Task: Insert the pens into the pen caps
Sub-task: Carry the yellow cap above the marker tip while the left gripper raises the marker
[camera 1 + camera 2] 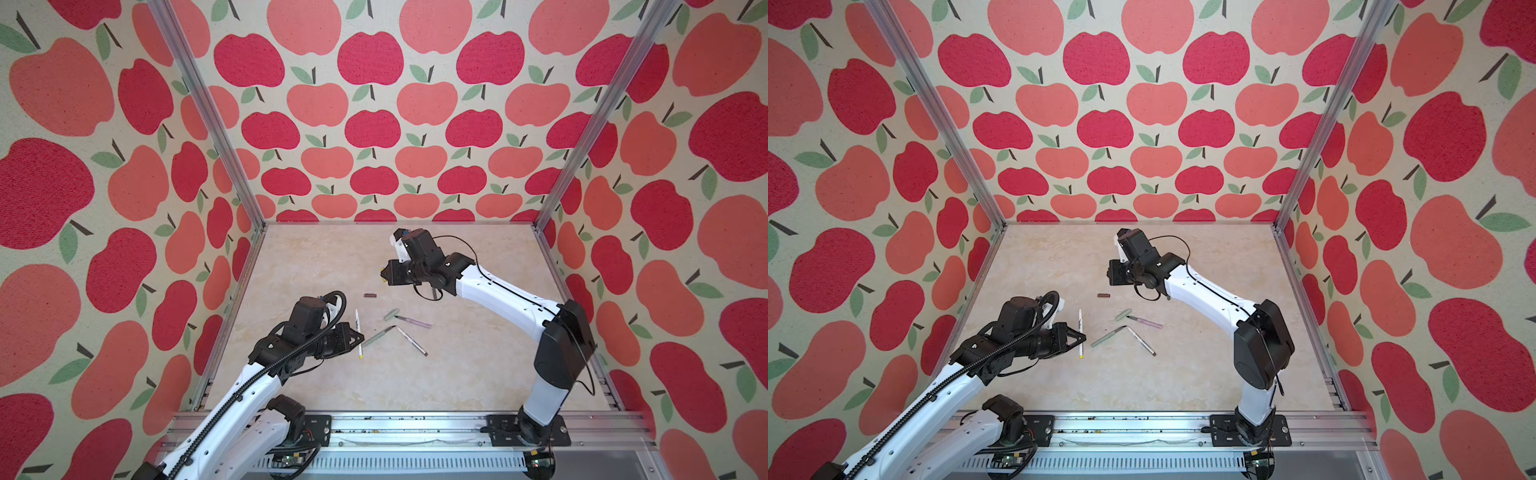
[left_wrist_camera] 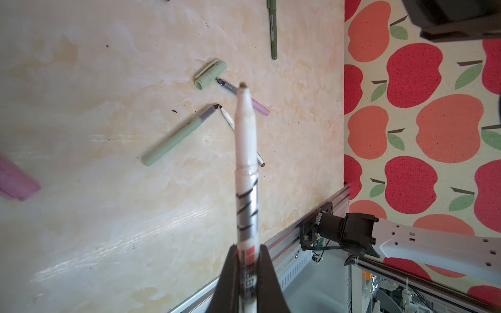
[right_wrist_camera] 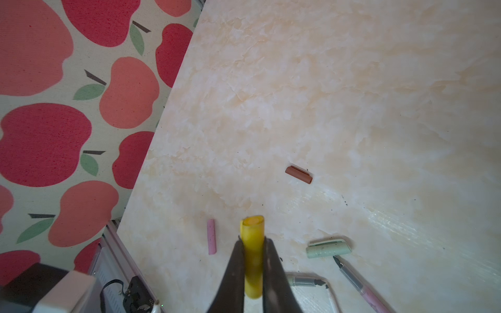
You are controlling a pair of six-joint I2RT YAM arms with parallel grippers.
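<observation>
Marble-look tabletop (image 1: 478,374). Left gripper (image 2: 248,250) pinches white pen (image 2: 245,130) left of its middle; right gripper (image 3: 253,241) clamps yellow cap (image 3: 253,230) nearer the far edge. Three pens loose mid-tabletop: pink pen (image 1: 413,321), pale green pen (image 1: 377,335), white-grey pen (image 1: 411,341). Three caps loose: brown cap (image 1: 370,295), pale green cap (image 1: 391,314), pink cap (image 3: 211,236) (wrist views only). Dark green pen (image 2: 273,32) cut off by frame.

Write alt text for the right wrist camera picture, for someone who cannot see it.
The robot's right tool grips a short yellow plastic pen cap, open end forward, above a cream marbled tabletop. On it lie a stubby brown cap, a pink cap and a pale green cap near the dark tip of a pink pen.
</observation>
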